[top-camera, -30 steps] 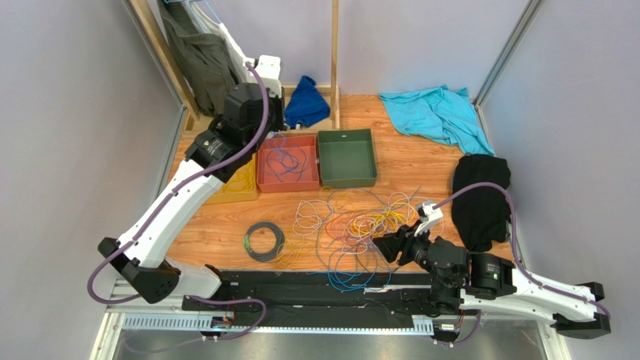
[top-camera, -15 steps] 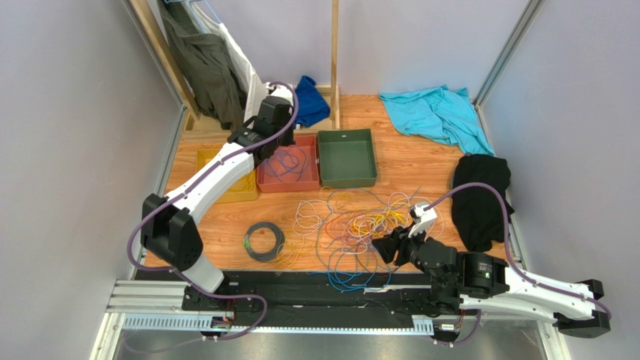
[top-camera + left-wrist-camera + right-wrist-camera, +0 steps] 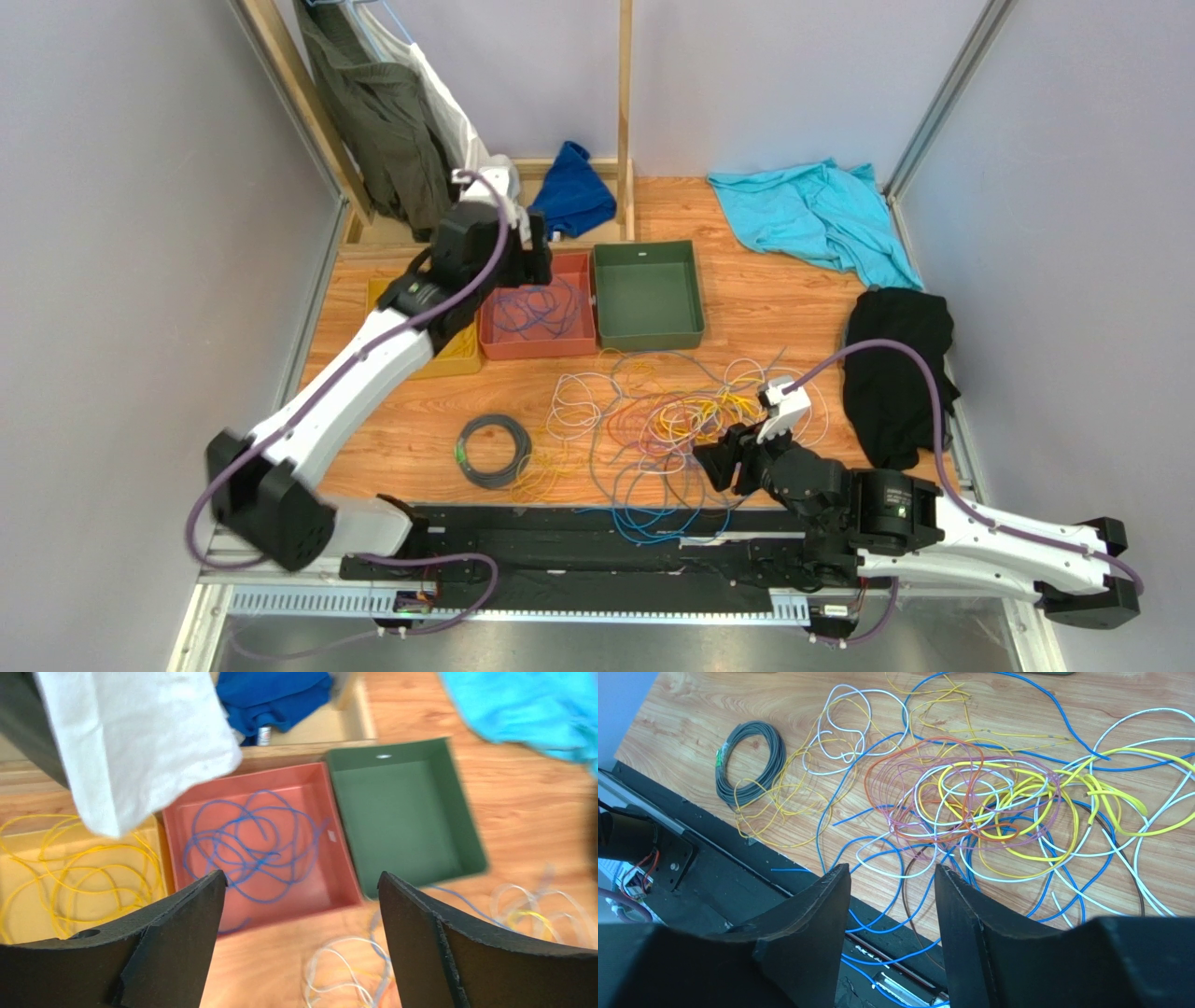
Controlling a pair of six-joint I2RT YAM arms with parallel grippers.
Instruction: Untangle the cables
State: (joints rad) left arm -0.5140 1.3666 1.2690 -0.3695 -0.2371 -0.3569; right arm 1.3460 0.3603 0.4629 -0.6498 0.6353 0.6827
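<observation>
The cables [image 3: 673, 420] lie as a tangle of yellow, blue, white and orange loops on the wooden table, and fill the right wrist view [image 3: 990, 805]. A black coil with a green tag [image 3: 494, 451] [image 3: 749, 759] sits apart to their left. One blue cable [image 3: 253, 847] lies in the red tray [image 3: 537, 353]. Yellow cables [image 3: 70, 875] lie in the yellow tray [image 3: 421, 367]. My left gripper [image 3: 540, 266] [image 3: 302, 875] hangs open and empty above the red tray. My right gripper [image 3: 716, 459] [image 3: 892, 868] is open over the tangle's near edge, holding nothing.
An empty green tray [image 3: 647, 340] [image 3: 400, 819] stands right of the red one. A white cloth [image 3: 133, 742] hangs over the yellow tray. A teal cloth [image 3: 814, 217], a black cloth [image 3: 898, 371] and a blue cloth [image 3: 572, 189] lie at the back and right. The black rail [image 3: 561, 539] borders the near edge.
My left gripper has opened from shut, and its arm has swung and now reaches over the red tray. My right gripper has opened a little wider.
</observation>
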